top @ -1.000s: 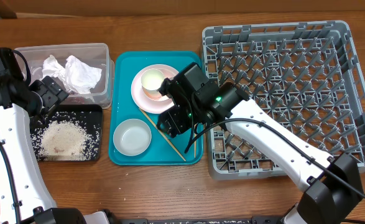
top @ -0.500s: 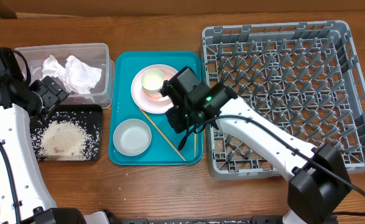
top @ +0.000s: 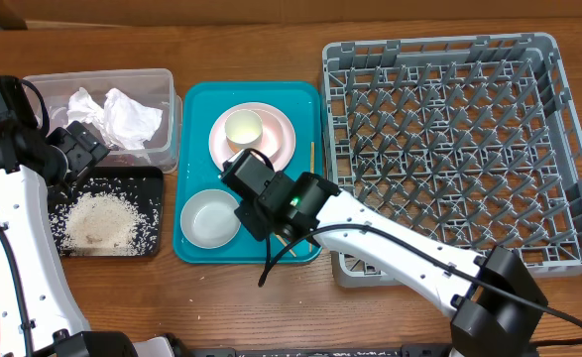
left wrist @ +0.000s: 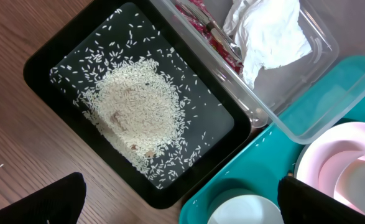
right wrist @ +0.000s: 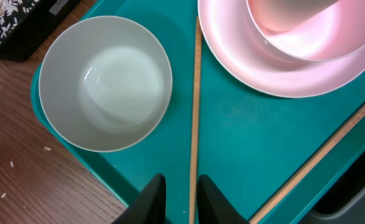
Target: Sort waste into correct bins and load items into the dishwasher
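Looking down, we see the grey dish rack [top: 439,149] standing just right of the teal tray [top: 196,114]. Just left of the teal tray's far half sits the clear tub [top: 162,99], and just left of its near half the black tray [top: 157,175]. The right gripper [right wrist: 181,180] hangs over the teal tray's near half, its fingers drawn close together well above one chopstick [right wrist: 194,112]. The left gripper [left wrist: 181,180] hovers well left of the teal tray, above where tub and black tray meet, its fingers spread wide. On the teal tray's far half rests the pink plate [top: 279,139], and in its near left corner the grey-green bowl [top: 211,218]. White napkins [top: 122,114] lie in the tub, a red wrapper [left wrist: 201,28] beside them. A small cup [top: 243,127] stands on the plate. That chopstick lies flat on the teal tray between bowl and plate; a second chopstick [right wrist: 319,152] lies straight along the tray's right side. Loose rice [top: 97,218] is heaped in the black tray.
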{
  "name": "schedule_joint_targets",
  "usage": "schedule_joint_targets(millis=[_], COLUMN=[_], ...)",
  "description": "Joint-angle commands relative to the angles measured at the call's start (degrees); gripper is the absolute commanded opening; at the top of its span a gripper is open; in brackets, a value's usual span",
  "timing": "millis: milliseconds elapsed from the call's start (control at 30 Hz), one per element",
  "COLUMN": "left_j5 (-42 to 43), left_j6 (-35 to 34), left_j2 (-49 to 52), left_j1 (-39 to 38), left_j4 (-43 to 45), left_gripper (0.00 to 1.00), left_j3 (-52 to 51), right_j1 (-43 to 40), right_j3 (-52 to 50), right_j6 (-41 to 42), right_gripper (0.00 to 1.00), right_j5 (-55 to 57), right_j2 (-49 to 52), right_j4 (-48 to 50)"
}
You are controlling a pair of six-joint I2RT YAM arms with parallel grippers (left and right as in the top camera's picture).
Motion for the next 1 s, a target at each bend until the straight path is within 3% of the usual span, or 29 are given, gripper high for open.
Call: schedule_joint_targets(millis=[0,533,800,967], left_j5=[-0.1,-0.1,-0.1,-0.1], left_j6=[0.4,0.5,0.5,0.5], left_j2=[0.2,0.2,0.2,0.2], left_j1=[-0.1,-0.1,-0.1,-0.1], left_j4=[0.1,0.1,0.1,0.1], left_gripper=[1.0,1.0,1.0,1.0], left_j3=[0.9,0.9,0.9,0.9], right_j1=[0.1,0.1,0.1,0.1], right_j3=[1.0,0.3,0.3,0.3], right_j6=[0.3,0.2,-1.1,-1.5], right_gripper=[0.2,0.27,0.4,0.4], right_j5=[2.3,4.4,4.8,4.8], right_j2=[0.2,8.6,13.3,13.6], right_j4=[0.7,2.7,4.5,5.4])
